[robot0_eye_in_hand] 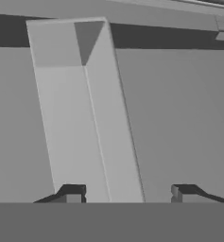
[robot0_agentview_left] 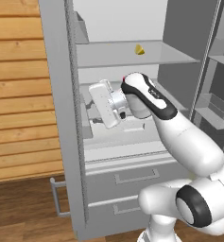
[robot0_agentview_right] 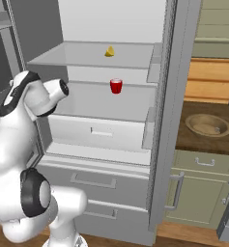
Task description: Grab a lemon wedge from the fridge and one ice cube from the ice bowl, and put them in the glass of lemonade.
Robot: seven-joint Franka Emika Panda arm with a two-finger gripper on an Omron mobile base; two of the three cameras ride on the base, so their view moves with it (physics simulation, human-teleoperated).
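To your left you have a wall of horizontal wood planks [robot0_agentview_left: 19, 90] above a dark wooden floor [robot0_agentview_left: 23, 212]. To your right stand beige-green cabinets [robot0_agentview_right: 203, 188] with bar handles under a dark brown countertop [robot0_agentview_right: 193, 130], with wood panelling [robot0_agentview_right: 210, 79] behind it.

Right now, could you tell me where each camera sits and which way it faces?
Left base view: behind-left of the white arm, looking into the tall grey metal fridge.
Right base view: behind-right; arm at its left, round tan bowl at right.
Hand view: along the gripper, jaws apart, facing grey fridge panels.
Both base views share the tiny yellow lemon wedge.
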